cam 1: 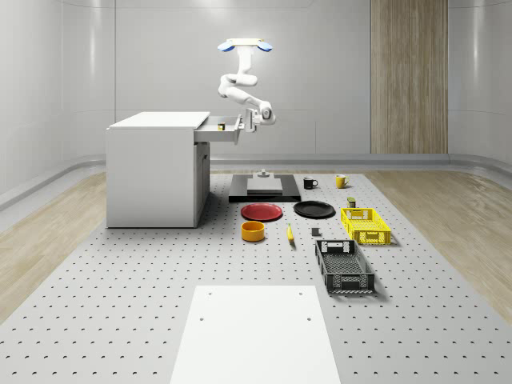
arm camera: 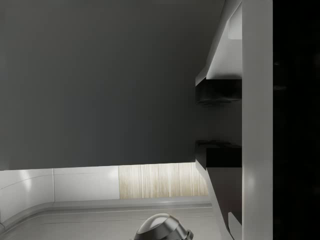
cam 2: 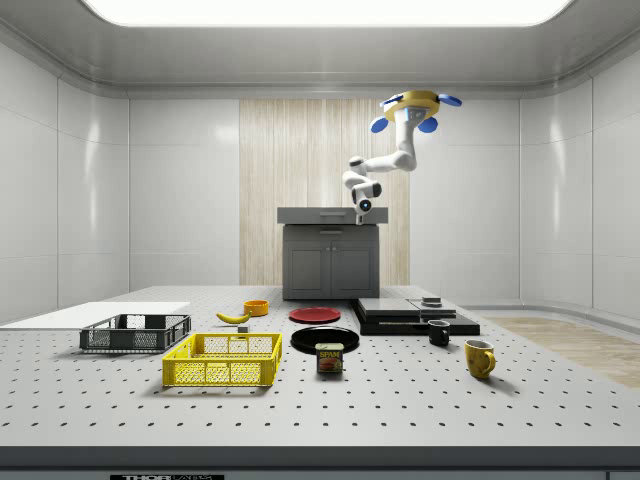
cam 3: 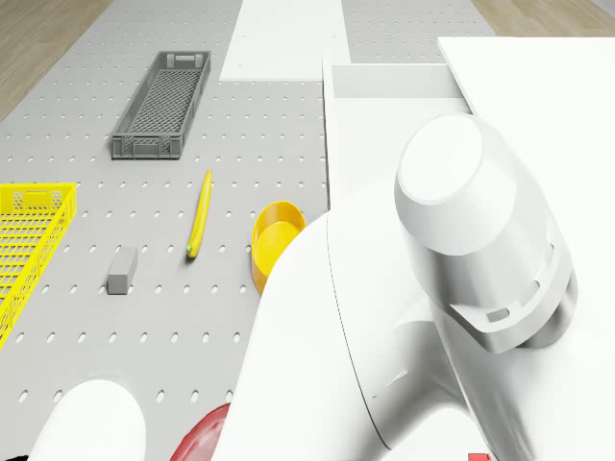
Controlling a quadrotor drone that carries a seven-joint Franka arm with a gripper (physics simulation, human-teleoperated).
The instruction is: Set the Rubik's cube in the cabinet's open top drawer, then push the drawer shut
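The drone [cam 1: 246, 45] hovers beside the cabinet [cam 1: 156, 168]; its gripper [cam 1: 246, 122], jaws slightly apart, meets the open drawer's [cam 1: 222, 130] front.

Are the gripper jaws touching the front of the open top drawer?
Cannot tell. In the whole-scene view the gripper sits right at the drawer front, with no visible gap or clear contact. The drone hovers above.

The yellow quadrotor drone [cam 1: 246, 45] is hovering aloft, its white jointed arm [cam 1: 237, 85] bending down toward seven o'clock, the pincer [arm camera: 218, 124] showing a gap between its dark fingertips [arm camera: 218, 92].
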